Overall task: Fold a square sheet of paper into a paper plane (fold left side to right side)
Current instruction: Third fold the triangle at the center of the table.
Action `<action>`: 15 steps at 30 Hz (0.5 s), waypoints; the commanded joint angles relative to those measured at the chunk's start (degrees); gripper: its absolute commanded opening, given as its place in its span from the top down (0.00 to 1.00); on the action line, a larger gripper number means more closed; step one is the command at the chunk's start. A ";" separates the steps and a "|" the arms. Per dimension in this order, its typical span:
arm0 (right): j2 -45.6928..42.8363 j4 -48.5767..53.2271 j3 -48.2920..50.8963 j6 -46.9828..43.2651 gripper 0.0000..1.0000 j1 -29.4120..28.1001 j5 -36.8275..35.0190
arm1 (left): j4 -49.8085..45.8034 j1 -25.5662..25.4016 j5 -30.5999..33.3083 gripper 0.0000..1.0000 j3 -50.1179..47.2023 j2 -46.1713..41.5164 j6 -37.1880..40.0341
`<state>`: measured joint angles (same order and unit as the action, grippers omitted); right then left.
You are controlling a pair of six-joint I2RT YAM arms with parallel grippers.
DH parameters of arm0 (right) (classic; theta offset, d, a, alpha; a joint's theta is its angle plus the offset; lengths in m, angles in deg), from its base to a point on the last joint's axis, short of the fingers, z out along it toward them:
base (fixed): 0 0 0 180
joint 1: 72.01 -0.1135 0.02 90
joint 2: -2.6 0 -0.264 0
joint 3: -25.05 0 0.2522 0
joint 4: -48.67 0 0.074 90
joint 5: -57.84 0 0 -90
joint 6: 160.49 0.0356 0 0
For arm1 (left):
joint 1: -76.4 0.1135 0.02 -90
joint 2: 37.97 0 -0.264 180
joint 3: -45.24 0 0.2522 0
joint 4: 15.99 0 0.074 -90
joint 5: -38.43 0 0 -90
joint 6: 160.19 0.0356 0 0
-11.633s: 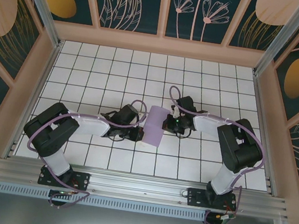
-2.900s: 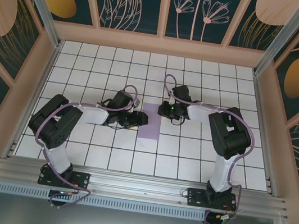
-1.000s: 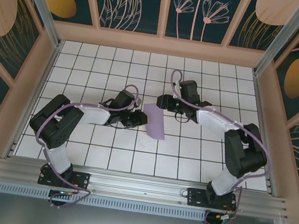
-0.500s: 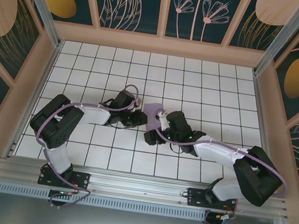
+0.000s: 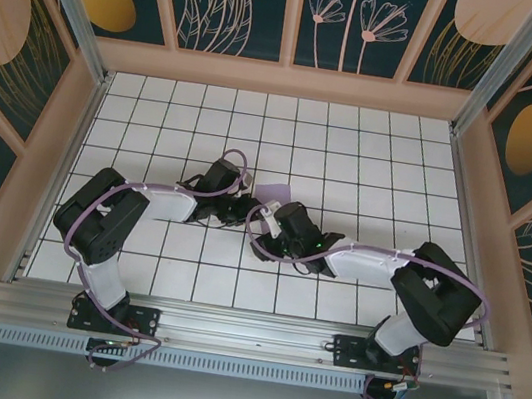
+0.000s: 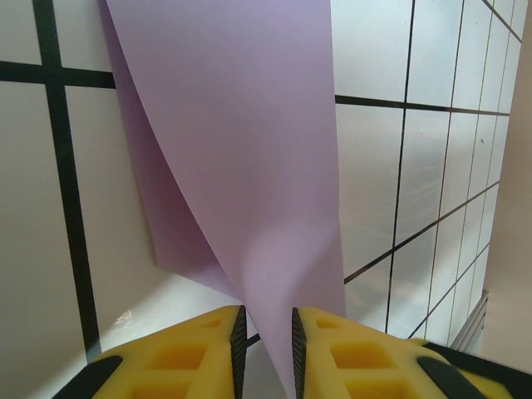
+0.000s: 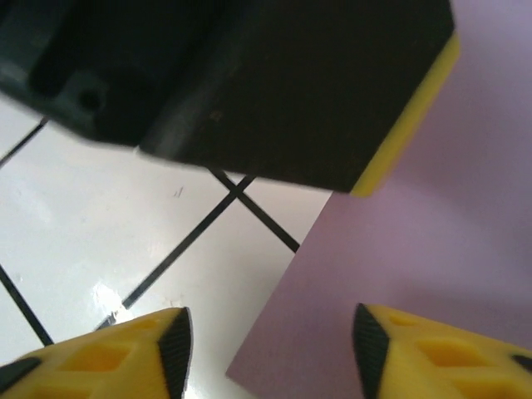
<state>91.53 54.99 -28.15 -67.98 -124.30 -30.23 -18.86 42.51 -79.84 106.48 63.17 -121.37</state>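
— Where's the sheet?
— Around the middle of the table, well off every edge, with one side lifted and curling.
— Who has it?
— Neither gripper. The left one's jaws are narrow but don't pinch the raised edge.
— And the right gripper?
— Just beside the left one, jaws apart, gripping nothing. A corner of the sheet shows between its fingers.

Square sheet of paper between left gripper jaws: thin matte lavender paper, smooth, soft curl. Its fingers: yellow matte plastic, black ribbed inner faces. Table under right gripper jaws: glossy white tiles, glare spots.
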 commanded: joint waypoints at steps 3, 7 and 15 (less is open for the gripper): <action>0.95 0.68 -2.48 -0.89 0.73 -0.44 -1.41 | -0.82 -0.24 0.51 0.74 1.21 -0.11 0.50; 0.74 2.07 -3.14 -1.07 1.00 -0.38 0.33 | -4.73 -0.17 2.91 0.70 1.90 -2.35 2.91; 2.71 2.91 -5.28 0.28 1.00 0.30 7.60 | -12.51 3.85 6.51 0.62 2.22 -10.50 7.46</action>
<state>92.69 56.84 -31.24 -68.49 -124.28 -26.64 -27.45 44.78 -75.42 107.18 55.37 -116.91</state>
